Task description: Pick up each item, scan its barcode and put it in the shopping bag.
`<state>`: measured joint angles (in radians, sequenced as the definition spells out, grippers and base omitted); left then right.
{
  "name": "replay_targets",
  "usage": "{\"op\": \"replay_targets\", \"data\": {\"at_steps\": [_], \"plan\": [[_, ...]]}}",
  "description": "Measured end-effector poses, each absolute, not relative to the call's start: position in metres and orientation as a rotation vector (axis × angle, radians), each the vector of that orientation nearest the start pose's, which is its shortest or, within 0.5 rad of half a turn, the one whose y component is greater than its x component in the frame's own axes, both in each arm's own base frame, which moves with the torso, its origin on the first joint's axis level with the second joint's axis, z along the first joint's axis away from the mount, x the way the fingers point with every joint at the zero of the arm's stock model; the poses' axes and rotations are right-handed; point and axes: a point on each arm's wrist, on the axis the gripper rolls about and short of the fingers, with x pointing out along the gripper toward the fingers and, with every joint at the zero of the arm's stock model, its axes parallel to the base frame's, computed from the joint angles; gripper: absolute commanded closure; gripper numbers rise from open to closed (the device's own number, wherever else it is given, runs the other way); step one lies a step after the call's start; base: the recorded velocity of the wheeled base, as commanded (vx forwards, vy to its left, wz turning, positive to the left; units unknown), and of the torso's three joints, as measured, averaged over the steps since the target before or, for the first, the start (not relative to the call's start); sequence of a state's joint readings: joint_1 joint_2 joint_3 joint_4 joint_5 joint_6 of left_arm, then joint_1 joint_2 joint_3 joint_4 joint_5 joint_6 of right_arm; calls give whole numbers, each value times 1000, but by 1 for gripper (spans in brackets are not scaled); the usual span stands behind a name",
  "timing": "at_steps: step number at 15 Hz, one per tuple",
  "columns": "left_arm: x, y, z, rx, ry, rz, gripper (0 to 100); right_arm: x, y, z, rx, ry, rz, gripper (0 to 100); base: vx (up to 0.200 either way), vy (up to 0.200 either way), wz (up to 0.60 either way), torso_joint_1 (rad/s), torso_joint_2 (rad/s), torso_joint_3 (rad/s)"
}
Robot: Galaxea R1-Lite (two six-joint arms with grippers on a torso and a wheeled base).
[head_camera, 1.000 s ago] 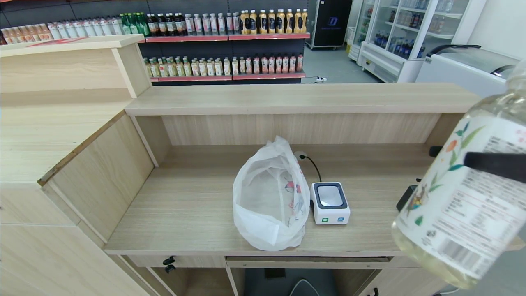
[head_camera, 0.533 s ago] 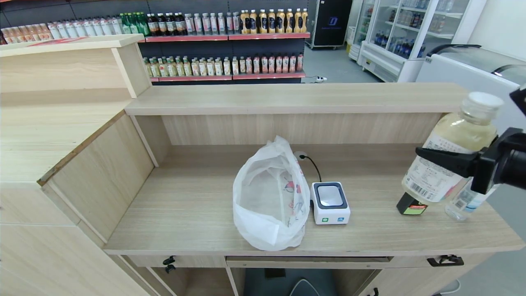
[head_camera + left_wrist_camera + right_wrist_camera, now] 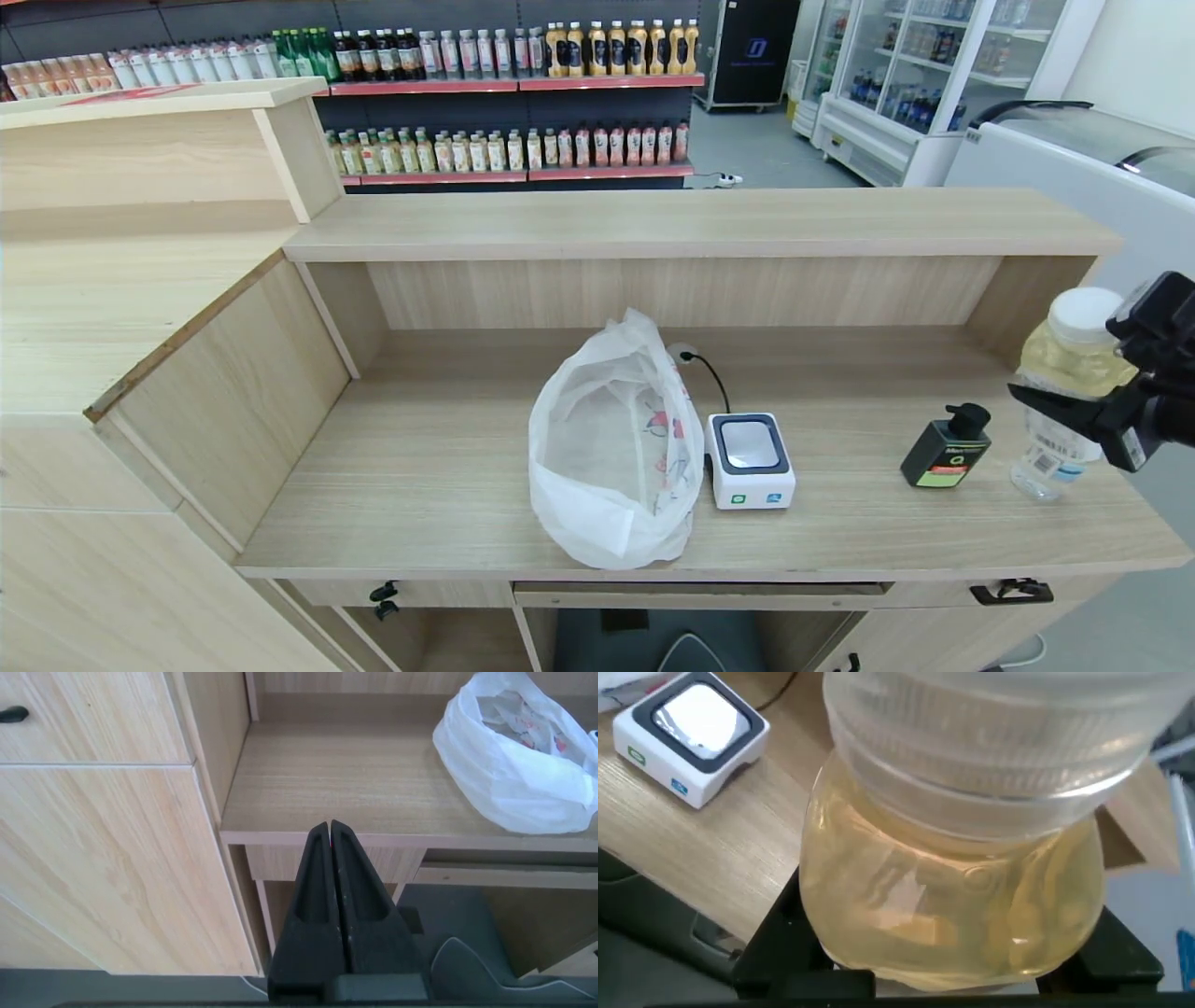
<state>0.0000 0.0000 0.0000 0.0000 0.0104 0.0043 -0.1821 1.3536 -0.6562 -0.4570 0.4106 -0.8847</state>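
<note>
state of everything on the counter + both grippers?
shopping bag: mouth open, slumped on the counter
scanner: window up, cable attached
pump bottle: upright, standing
clear bottle: upright, partly hidden
yellow drink bottle: upright, capped, held
right gripper: shut on the yellow drink bottle
left gripper: shut, empty

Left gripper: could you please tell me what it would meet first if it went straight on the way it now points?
Most likely the front edge of the counter, clear of the bag: the left gripper, fingers shut, aims at it, though depth is hard to judge.
</note>
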Motion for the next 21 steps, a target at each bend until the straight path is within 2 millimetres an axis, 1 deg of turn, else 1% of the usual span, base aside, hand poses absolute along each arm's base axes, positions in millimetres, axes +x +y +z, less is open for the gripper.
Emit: {"op": "replay_targets", "data": {"at_steps": [2, 3, 4, 5, 7, 9, 11, 13, 18, 21], "plan": [[-23, 0, 75, 4, 0, 10, 100, 219, -33, 215, -876, 23, 425, 100, 0, 0, 600, 5, 7, 5], [-23, 0, 75, 4, 0, 10, 100, 223, -35, 217, -955, -36, 433, 100, 0, 0, 600, 7, 7, -2], [-23, 0, 75, 4, 0, 10, 100, 227, -37, 220, -994, -89, 432, 100, 0, 0, 600, 7, 2, 2], [-23, 0, 75, 4, 0, 10, 100, 232, -39, 219, -1003, -118, 444, 100, 0, 0, 600, -7, 7, 7], [-23, 0, 75, 4, 0, 10, 100, 243, -41, 217, -990, -162, 516, 100, 0, 0, 0, 0, 0, 0], [-23, 0, 75, 4, 0, 10, 100, 259, -43, 205, -937, -166, 636, 100, 0, 0, 0, 0, 0, 0], [-23, 0, 75, 5, 0, 10, 100, 274, -48, 189, -883, -163, 732, 100, 0, 0, 0, 0, 0, 0], [-23, 0, 75, 5, 0, 10, 100, 286, -53, 175, -901, -153, 756, 100, 0, 0, 0, 0, 0, 0], [-23, 0, 75, 4, 0, 10, 100, 299, -56, 151, -907, -109, 805, 100, 0, 0, 0, 0, 0, 0], [-23, 0, 75, 4, 0, 10, 100, 308, -52, 145, -903, -113, 833, 100, 0, 0, 0, 0, 0, 0]]}}
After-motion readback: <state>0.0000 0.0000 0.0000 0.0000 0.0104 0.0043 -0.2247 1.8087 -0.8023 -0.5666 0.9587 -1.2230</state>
